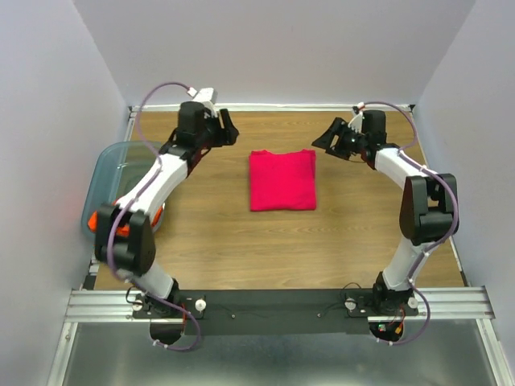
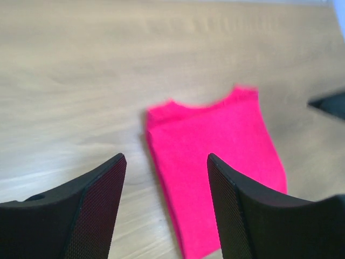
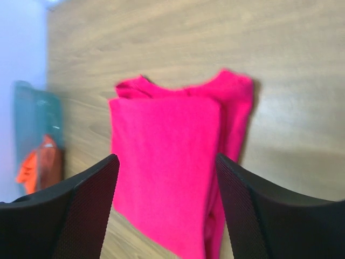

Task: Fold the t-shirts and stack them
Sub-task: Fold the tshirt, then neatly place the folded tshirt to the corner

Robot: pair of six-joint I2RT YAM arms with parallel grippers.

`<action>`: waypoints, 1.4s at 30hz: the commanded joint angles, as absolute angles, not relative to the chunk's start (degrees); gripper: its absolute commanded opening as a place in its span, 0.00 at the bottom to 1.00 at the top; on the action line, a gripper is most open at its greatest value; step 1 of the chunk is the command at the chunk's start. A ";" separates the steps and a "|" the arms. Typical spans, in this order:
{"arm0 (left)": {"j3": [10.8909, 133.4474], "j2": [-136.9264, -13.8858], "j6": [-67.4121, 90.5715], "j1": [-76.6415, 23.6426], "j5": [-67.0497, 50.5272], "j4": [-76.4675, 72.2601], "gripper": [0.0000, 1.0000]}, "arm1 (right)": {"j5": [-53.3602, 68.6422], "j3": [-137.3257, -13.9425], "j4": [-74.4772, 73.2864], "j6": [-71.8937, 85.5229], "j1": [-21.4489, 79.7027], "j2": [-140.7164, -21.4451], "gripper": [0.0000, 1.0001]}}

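Finds the magenta t-shirt (image 1: 282, 179) folded into a flat rectangle at the middle of the wooden bench (image 1: 217, 233), touched by neither hand. Shows the left hand (image 1: 229, 129) above the bench, off the shirt's far left corner, fingers spread and holding nothing. Shows the right hand (image 1: 327, 138) off the far right corner, likewise spread and empty. Places the orange t-shirt (image 1: 93, 219) bunched in the blue-grey bin (image 1: 109, 165) at the bench's left edge, partly under the left arm.

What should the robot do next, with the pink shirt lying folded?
Probably take the pink shirt with the right gripper and drag it to the right: the shirt lies folded mid-table, while that gripper and the left gripper are open and empty.
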State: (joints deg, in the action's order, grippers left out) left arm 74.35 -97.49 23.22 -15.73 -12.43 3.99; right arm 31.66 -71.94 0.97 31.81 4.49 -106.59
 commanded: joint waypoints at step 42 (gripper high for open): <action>45.43 -57.57 15.29 -15.47 9.49 8.43 0.75 | -18.53 -89.55 -25.66 6.26 4.42 -120.84 0.01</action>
